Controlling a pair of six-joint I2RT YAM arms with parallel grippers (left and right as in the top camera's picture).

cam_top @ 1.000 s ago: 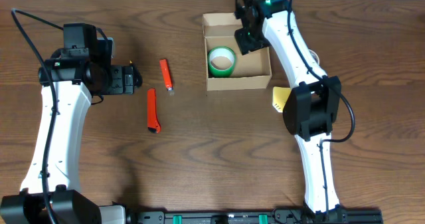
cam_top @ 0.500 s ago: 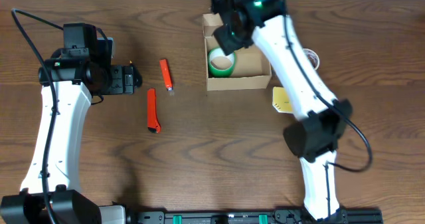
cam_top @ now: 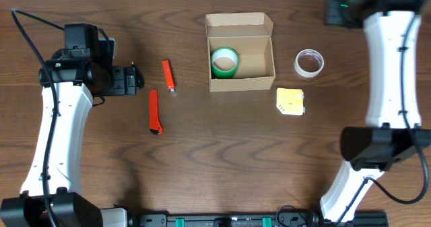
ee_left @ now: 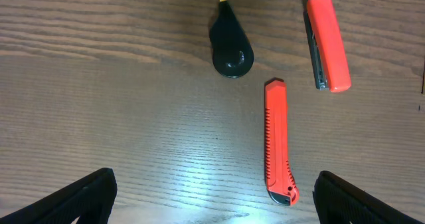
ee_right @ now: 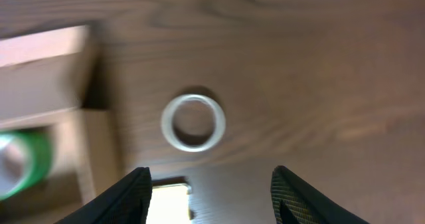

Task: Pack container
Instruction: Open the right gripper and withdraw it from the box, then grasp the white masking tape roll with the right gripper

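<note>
The container is an open tan cardboard box at the table's back middle, flap lid folded back. A green tape roll lies in its left half. My right gripper hangs open and holds nothing at the back right, away from the box. Its wrist view shows a white tape roll ahead of the gripper, with the container and green roll at the left. My left gripper stays wide open at the left. In its own view, that gripper is over bare wood.
The white tape roll and a yellow notepad lie right of the box. An orange utility knife and an orange stapler-like tool lie left of it. A black pointed object sits ahead of the left gripper.
My right arm has swung out from over the box to the back right corner, with nothing in its jaws. The green roll stays in the box. The left arm has not moved.
</note>
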